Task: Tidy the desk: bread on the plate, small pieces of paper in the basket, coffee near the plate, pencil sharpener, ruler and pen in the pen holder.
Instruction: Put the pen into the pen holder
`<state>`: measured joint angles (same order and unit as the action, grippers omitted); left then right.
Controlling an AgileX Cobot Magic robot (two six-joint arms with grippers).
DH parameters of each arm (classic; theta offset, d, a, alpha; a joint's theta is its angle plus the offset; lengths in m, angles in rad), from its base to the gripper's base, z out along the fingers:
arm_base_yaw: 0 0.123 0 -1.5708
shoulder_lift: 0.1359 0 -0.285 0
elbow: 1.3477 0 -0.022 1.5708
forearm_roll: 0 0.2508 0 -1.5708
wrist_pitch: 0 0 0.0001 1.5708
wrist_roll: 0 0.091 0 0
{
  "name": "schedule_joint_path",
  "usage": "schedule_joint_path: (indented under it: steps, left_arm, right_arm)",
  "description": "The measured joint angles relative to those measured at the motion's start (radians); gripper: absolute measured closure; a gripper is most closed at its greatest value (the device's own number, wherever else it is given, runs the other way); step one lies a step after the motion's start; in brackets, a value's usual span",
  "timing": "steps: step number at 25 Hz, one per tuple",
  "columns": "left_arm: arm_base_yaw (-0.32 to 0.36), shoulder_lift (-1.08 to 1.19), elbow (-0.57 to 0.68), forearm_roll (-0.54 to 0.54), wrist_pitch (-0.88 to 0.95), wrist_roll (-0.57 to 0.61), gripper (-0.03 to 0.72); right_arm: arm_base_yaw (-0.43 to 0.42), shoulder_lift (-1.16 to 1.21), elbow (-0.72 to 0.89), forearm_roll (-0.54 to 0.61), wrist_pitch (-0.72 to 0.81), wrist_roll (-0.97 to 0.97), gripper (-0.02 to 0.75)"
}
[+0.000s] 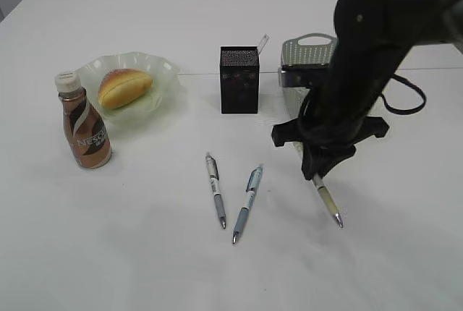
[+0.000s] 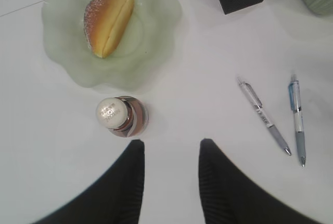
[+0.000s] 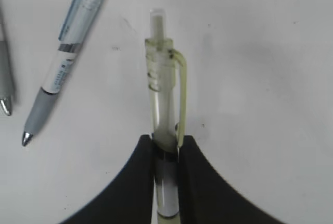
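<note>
White surface (image 1: 145,253): my right fingers (image 3: 203,182) pinch the light, slick pen (image 3: 164,125) mid-barrel, tip toward five o'clock; left fingers (image 2: 125,182) part-open, empty.

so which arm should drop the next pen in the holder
Right. Its pincer is already shut on the yellowish pen, near the pen holder. The left pincer hovers open by the coffee.

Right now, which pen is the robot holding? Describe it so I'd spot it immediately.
Start at the black pen holder mid-desk; two pens lie in front of it. The held pen is the rightmost, pinched in the right gripper. Its clear yellowish-green barrel sets it apart from the grey pen and blue pen.
</note>
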<state>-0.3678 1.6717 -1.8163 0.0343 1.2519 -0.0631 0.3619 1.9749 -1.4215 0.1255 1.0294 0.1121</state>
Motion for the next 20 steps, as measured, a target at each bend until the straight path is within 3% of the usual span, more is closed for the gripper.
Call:
schedule_joint_path:
  steps: [6, 14, 20]
  left_arm:
    - [0.000, 0.000, 0.000, -0.002, 0.000, 0.000, 0.435]
    - [0.000, 0.000, 0.000, -0.005, 0.000, 0.000, 0.435]
    - [0.000, 0.000, 0.000, -0.006, 0.000, 0.000, 0.435]
  right_arm:
    - [0.000, -0.215, 0.192, -0.002, -0.138, 0.022, 0.650]
    - [0.000, -0.377, 0.219, -0.145, -0.289, 0.091, 0.650]
    - [0.000, -0.395, 0.323, -0.217, -0.573, 0.106, 0.650]
